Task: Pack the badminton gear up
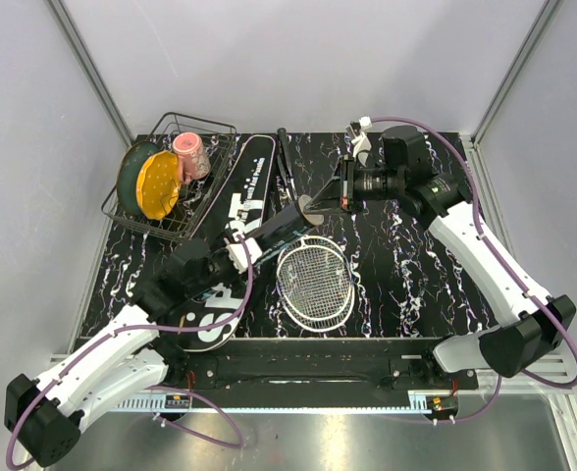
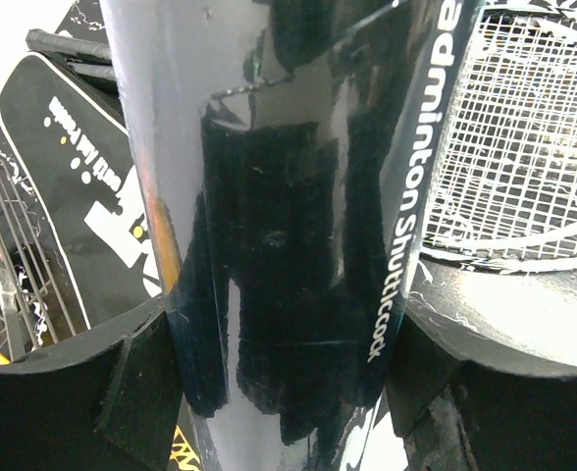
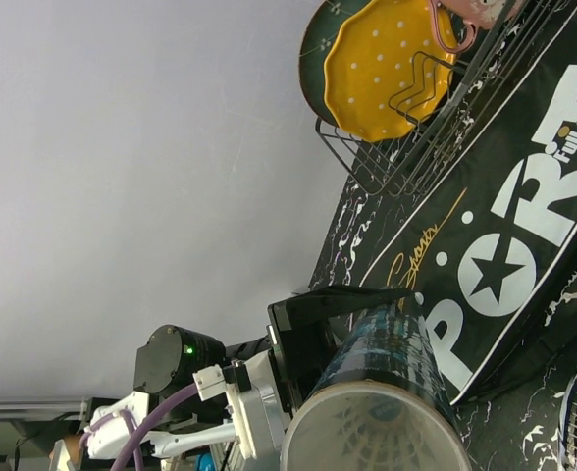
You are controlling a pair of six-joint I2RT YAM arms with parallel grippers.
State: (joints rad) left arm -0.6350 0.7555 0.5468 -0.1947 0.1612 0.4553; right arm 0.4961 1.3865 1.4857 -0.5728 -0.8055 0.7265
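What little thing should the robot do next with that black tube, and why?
Probably draw the right hand back. It sits shut right at the open mouth of the tube, where something pale shows inside. Backing off would free the left hand, which grips the tube, to carry it toward the bag.

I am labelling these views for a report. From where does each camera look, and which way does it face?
Top external: above and behind the arm bases, facing down on the black marbled table; both arms show, with the left hand and right hand.
Left wrist: on the left arm, looking along the long glossy black tube held between its own fingers.
Right wrist: on the right arm, facing that tube's open end and the left hand; own fingers unseen.
Shared: both wrist views show the black white-lettered racket bag.
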